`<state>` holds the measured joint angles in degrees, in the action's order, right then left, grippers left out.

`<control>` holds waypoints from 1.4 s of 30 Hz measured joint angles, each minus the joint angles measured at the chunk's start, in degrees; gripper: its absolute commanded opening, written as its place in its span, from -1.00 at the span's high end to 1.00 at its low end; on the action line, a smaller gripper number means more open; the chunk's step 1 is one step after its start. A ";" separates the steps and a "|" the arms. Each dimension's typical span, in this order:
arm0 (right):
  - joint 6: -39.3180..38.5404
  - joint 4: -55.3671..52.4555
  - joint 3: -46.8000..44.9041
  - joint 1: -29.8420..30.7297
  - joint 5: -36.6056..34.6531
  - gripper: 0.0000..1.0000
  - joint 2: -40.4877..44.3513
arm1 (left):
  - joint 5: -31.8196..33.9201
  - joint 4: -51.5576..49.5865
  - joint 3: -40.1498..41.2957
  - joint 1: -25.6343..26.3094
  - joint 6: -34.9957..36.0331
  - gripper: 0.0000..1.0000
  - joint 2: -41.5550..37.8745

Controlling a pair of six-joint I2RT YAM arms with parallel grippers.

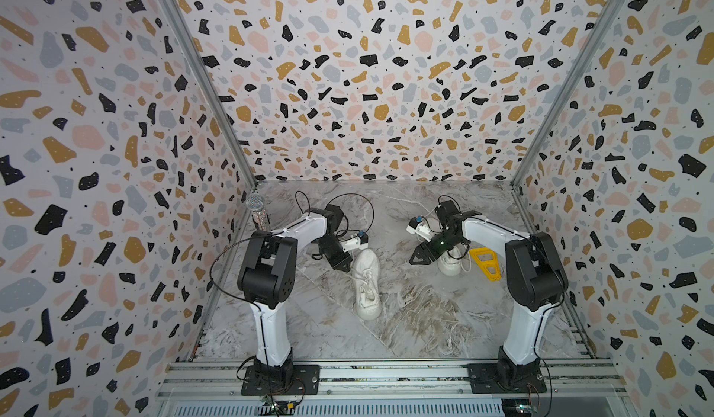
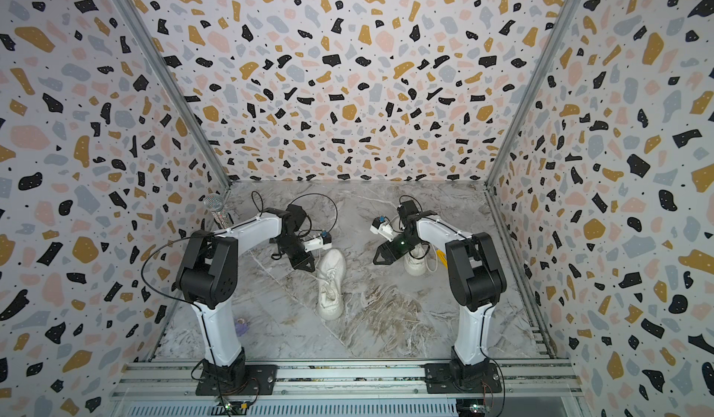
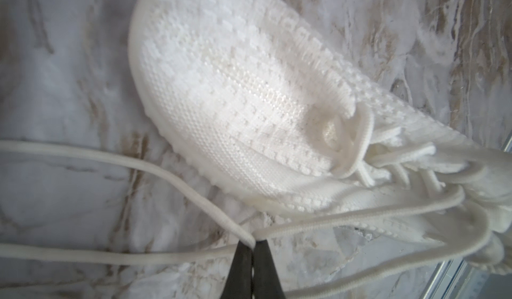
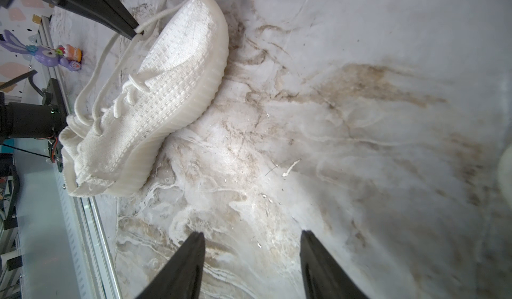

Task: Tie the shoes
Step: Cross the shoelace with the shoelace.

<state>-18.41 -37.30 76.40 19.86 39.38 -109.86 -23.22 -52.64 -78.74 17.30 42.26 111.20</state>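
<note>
white lace (image 3: 155, 168), pinched in left gripper (image 3: 253, 243)

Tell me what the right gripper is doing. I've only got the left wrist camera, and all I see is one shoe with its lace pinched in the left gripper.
Observer: The right gripper hangs open over bare table, holding nothing.
Operator: Where's the other shoe?
Observer: The second shoe sits partly under the right arm, apart from the shoe you see.
Operator: Anything next to it?
Observer: A yellow plastic piece lies close beside it, on the side away from your shoe.
</note>
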 measured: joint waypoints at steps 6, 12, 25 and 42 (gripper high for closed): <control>-0.57 -0.11 0.00 0.04 1.31 -0.15 0.94 | -0.57 -3.26 0.00 0.00 -0.11 1.00 -4.22; 0.96 3.34 -0.50 1.77 4.87 0.08 5.35 | -4.70 -9.29 -2.43 -0.13 -2.10 1.00 -6.95; 8.41 24.96 -10.80 17.49 7.28 0.53 14.14 | -13.38 -21.99 -13.44 -0.59 -6.01 1.00 -7.06; 5.03 25.46 -10.88 22.08 2.14 0.59 12.22 | -2.86 -17.09 -7.98 -0.59 -7.43 1.00 -6.49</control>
<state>-13.39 -11.84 65.52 41.93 41.52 -97.65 -26.09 -69.73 -86.72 16.71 34.83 104.71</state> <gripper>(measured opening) 0.202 0.047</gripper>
